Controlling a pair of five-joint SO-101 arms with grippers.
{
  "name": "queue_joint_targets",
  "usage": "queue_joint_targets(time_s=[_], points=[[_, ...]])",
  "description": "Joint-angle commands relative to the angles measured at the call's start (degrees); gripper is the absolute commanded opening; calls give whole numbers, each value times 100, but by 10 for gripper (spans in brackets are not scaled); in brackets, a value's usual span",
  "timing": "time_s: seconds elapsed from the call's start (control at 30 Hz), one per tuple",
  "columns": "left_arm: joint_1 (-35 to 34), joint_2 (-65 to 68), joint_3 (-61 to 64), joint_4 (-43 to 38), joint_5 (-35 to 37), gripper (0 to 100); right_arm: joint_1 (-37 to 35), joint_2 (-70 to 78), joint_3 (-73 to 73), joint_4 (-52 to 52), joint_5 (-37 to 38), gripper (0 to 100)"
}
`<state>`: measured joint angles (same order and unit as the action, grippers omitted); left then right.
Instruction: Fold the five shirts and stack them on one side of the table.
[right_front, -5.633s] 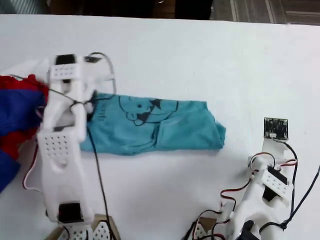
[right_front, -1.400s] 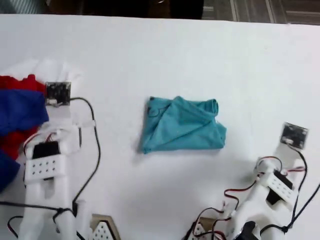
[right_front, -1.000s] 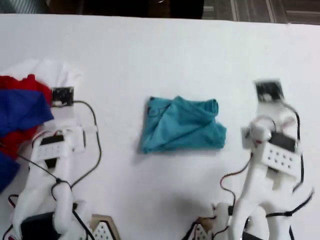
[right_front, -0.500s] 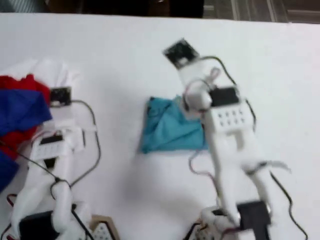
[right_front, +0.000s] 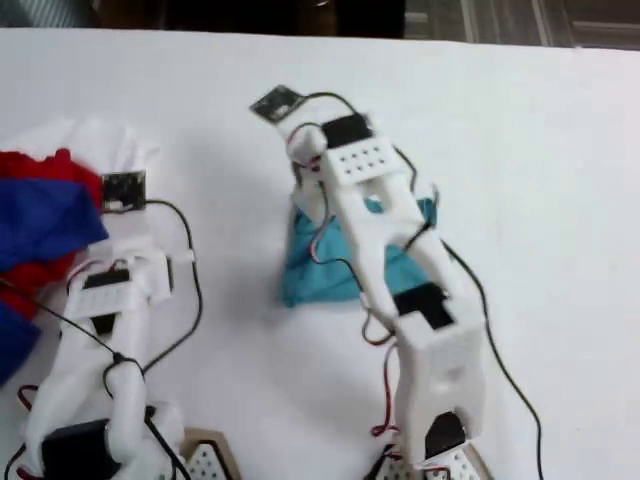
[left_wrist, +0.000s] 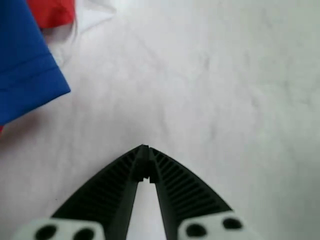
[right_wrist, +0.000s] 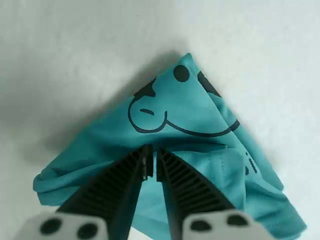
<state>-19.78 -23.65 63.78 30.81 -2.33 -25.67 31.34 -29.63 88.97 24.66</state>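
Note:
A folded teal shirt (right_front: 318, 272) with a dark cartoon print (right_wrist: 165, 117) lies at the table's middle. My right arm stretches over it. The right gripper (right_wrist: 151, 159) is shut, its tips resting on the fabric near the print, at the shirt's far left corner (right_front: 302, 182). No cloth shows between the fingers. The left gripper (left_wrist: 144, 150) is shut and holds nothing. It hovers over bare table by the pile of shirts, at the left of the table (right_front: 123, 212). That pile holds a blue shirt (right_front: 45, 225), a red shirt (right_front: 30, 165) and a white shirt (right_front: 95, 140).
The white table (right_front: 520, 130) is bare to the right of and beyond the teal shirt. Cables run along both arms. The pile's blue edge (left_wrist: 27, 70) and a bit of red cloth (left_wrist: 50, 10) lie just ahead of the left gripper.
The teal shirt was folded from a long strip into a compact square. The left arm drew back to the pile. The right arm swung from the right edge over the shirt to its far left corner.

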Motion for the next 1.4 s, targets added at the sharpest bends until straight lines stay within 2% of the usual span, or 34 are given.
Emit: queue_joint_targets(time_s=[0.0, 0.13, 0.27, 0.5, 0.73, 0.9, 1.0, 1.1, 1.2, 1.37], points=[[70, -9, -110, -88, 26, 26, 4, 444, -756, 154, -35, 21], [70, -9, -110, -88, 26, 26, 145, 989, -1160, 312, 0, 21], [70, -9, -110, -88, 26, 26, 338, 1262, -1486, 910, 9, 21], [70, -9, -110, -97, 18, 26, 866, 910, -1574, 1235, 18, 21], [70, -9, -110, -97, 18, 26, 998, 40, -149, 1235, 712, 21], [70, -9, -110, -97, 18, 26, 954, -1226, 1204, 1235, 1099, 21], [70, -9, -110, -97, 18, 26, 954, -1956, 1495, 1235, 1407, 21], [79, -9, -110, -97, 18, 26, 945, -2316, 1319, 866, 1398, 21], [79, -9, -110, -97, 18, 26, 875, -2299, 1275, 145, 1073, 21], [79, -9, -110, -97, 18, 26, 330, -1587, 1354, -611, 870, 21]])
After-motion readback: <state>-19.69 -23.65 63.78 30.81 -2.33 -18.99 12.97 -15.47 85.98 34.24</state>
